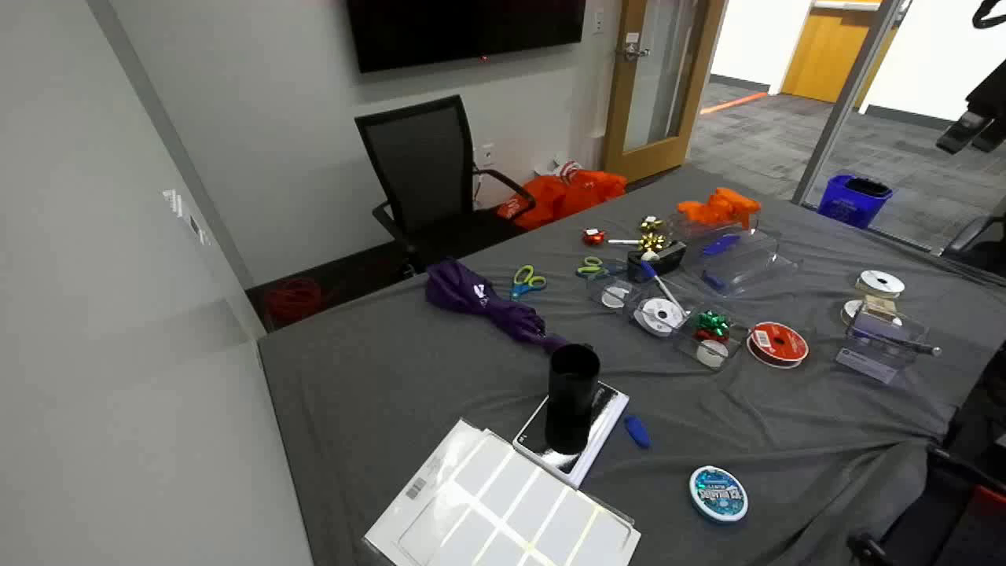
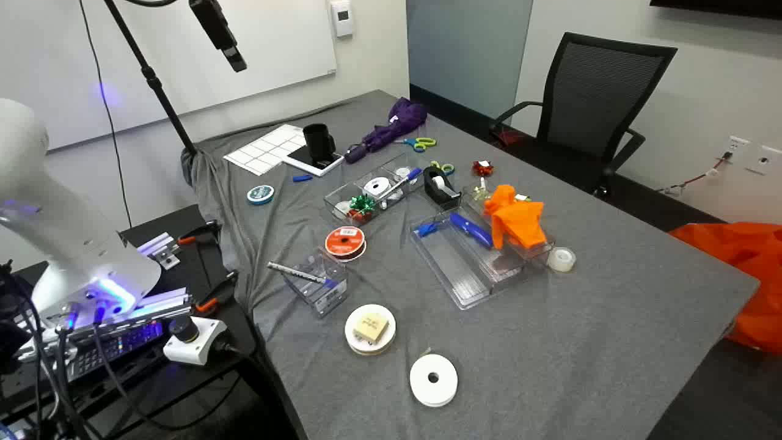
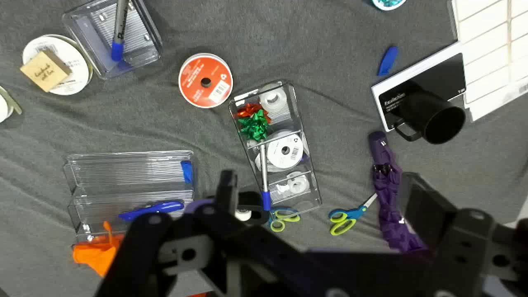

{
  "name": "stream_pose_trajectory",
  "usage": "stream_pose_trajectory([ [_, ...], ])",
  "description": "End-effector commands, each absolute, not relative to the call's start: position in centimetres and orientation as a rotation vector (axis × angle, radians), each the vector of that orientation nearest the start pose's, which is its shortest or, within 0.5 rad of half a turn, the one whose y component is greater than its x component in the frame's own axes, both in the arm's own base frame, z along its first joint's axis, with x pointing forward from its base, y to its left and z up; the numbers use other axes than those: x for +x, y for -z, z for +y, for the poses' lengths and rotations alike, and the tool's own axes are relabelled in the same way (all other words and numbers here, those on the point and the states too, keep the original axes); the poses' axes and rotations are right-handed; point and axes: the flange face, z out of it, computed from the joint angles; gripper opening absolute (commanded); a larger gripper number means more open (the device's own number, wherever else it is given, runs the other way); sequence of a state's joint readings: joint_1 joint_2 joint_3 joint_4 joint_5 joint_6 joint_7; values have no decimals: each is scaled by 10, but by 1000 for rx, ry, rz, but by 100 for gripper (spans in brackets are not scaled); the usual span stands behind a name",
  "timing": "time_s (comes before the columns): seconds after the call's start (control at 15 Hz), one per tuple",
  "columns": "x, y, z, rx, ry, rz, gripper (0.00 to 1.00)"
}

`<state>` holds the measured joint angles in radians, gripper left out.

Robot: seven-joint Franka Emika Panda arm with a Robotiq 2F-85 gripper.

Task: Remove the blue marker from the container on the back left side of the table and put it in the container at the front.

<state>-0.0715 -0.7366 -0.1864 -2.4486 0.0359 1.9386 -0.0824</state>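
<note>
The table (image 2: pixel 568 348) is covered with dark grey cloth. A clear sectioned container (image 3: pixel 286 119) holds a white spool, tape rolls and shiny bows. A silver marker with a blue cap (image 3: pixel 264 169) leans across its sections, cap over the rim; it shows in both exterior views (image 1: pixel 666 289) (image 2: pixel 397 187). A small clear container (image 3: pixel 142 49), nearer the robot base, holds another silver marker with a blue cap (image 3: pixel 120 27), lying across its rim (image 2: pixel 296 272). My gripper (image 3: pixel 324 185) is open and empty, high above the table; its tips show in an exterior view (image 1: pixel 972 140).
A long clear tray (image 2: pixel 449 275) holds blue items and an orange thing (image 2: pixel 519 223). A red spool (image 3: pixel 205 80), tape dispenser (image 2: pixel 441 189), scissors (image 3: pixel 346 218), purple umbrella (image 3: pixel 390 198) and black mug (image 3: pixel 433 119) on a white box stand around. White spools (image 2: pixel 434 380) lie near the front.
</note>
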Motion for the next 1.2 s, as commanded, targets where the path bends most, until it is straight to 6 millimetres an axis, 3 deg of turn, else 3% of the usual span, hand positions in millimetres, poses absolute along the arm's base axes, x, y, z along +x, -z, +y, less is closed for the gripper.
stream_pose_trajectory([
  [0.0, 339, -562, -99, -2986, 358, 225, 100],
  [0.47, 339, -562, -99, -2986, 358, 225, 100],
  [0.6, 348, -562, -102, -2944, 380, 257, 100],
  [0.67, 349, -570, -126, -2927, 412, 271, 100],
  [0.87, 371, -581, -168, -2901, 459, 374, 100],
  [0.93, 403, -552, -114, -2871, 481, 413, 100],
  [1.0, 417, -552, -116, -2838, 512, 443, 100],
  [1.13, 453, -534, -100, -2818, 547, 457, 100],
])
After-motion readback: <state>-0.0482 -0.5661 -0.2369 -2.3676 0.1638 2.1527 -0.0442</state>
